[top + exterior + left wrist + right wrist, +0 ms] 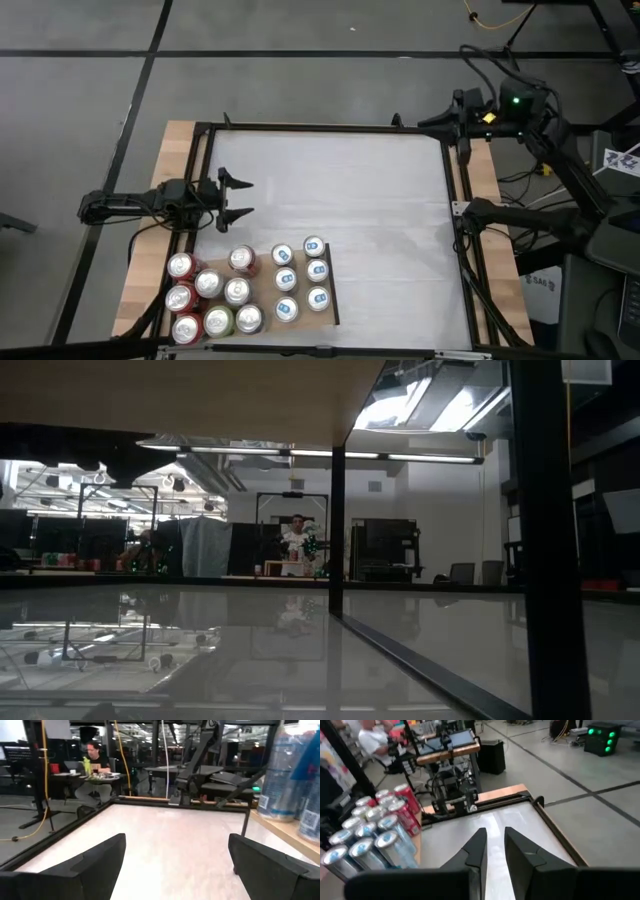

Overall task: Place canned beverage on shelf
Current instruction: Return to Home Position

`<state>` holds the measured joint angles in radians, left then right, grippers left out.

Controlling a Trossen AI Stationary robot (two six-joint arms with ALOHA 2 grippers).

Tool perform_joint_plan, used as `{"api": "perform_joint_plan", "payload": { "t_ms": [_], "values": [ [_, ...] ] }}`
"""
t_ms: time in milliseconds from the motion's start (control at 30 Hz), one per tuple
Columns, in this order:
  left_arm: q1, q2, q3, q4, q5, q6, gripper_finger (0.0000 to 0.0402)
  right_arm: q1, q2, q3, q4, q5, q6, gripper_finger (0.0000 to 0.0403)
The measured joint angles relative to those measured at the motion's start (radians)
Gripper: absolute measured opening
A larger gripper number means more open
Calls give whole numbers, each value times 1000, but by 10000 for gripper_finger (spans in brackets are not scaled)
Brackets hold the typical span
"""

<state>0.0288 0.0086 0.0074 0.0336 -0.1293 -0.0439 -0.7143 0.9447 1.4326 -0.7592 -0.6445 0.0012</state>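
Six blue cans (300,275) sit on the shelf (330,300). Left gripper (243,197) gapes wide, empty, mid-left; no loose can in view. Right gripper (422,123) pinched shut, upper right.

The shelf (331,292) is a flat, light-brown wood-grain panel raised above the bench at its near left corner, with a thin dark strip running along the edge that faces the open white surface. The canned beverages (247,289) all stand upright on the shelf, packed close in rows. Six blue-and-white cans (301,277) form two columns just beside the dark strip. Farther from the strip, toward the bench's left edge, stand silver-topped cans with red bodies (181,297), one green-sided can (218,321) among them. In the right wrist view the cans (370,835) show as one tight upright cluster.
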Motion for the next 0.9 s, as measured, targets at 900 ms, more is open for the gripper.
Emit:
{"api": "perform_joint_plan", "payload": {
  "t_ms": [900],
  "values": [
    [0,0,0,-4,12,2,347,1,-514,-849,804,-2,64,56]
  ]
}}
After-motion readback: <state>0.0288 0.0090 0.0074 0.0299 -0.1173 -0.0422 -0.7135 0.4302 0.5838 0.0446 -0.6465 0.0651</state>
